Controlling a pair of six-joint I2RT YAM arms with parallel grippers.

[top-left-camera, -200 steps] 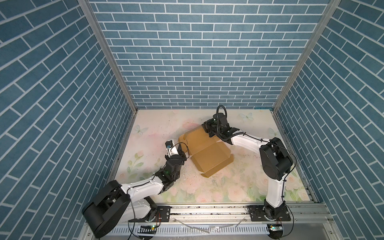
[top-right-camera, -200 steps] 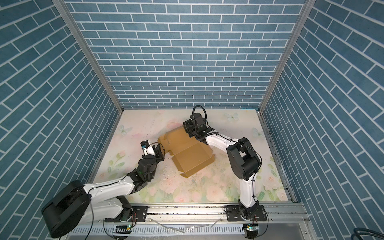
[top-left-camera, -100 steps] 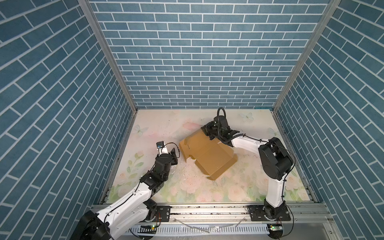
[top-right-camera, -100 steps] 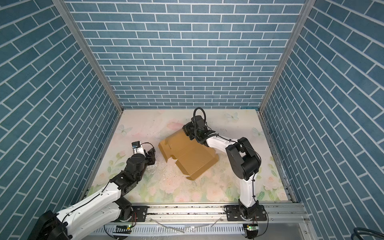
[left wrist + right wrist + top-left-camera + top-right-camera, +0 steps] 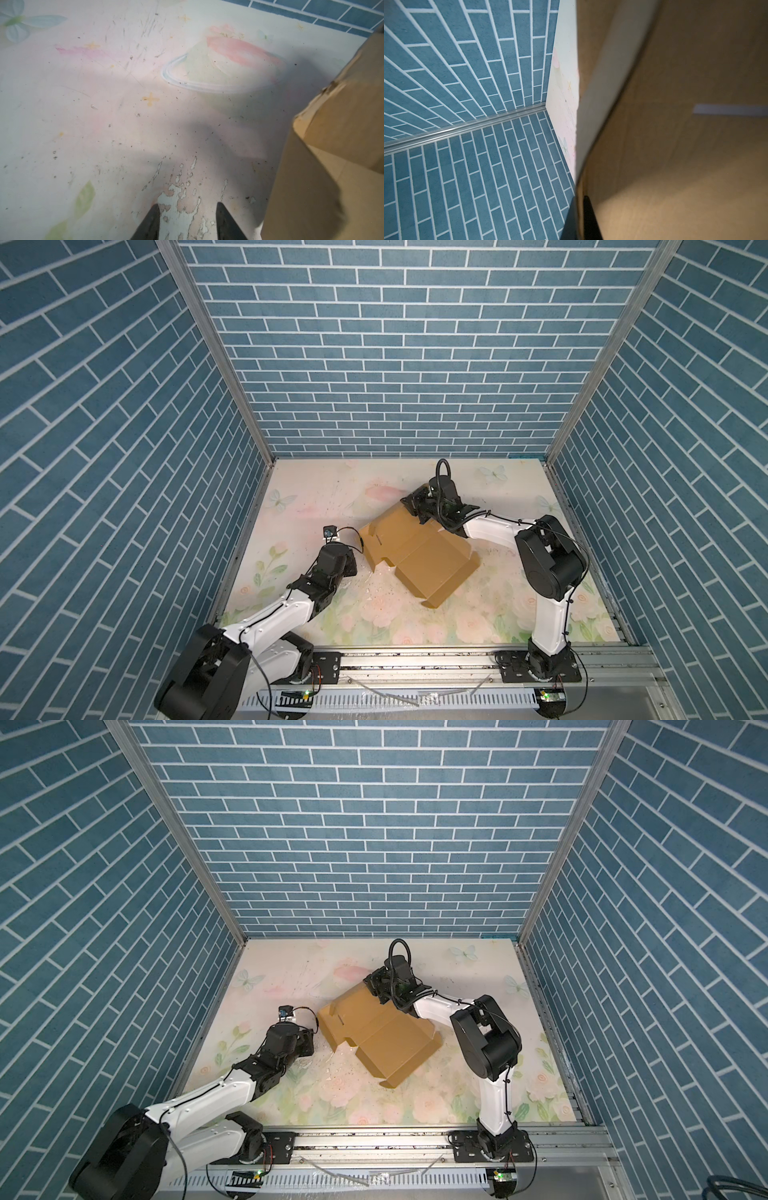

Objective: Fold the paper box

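At the middle of the table (image 5: 332, 489), the paper box (image 5: 419, 558) is lying diagonally. The right gripper (image 5: 419, 512) is pinching its far edge, and the left gripper (image 5: 188, 209), open and empty, is hovering just beside its left flap.

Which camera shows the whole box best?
A top view: both top views show the whole box, with its flaps and creases. The left wrist view catches only one side of it, and the right wrist view is so close that the box is just blurry cardboard there.
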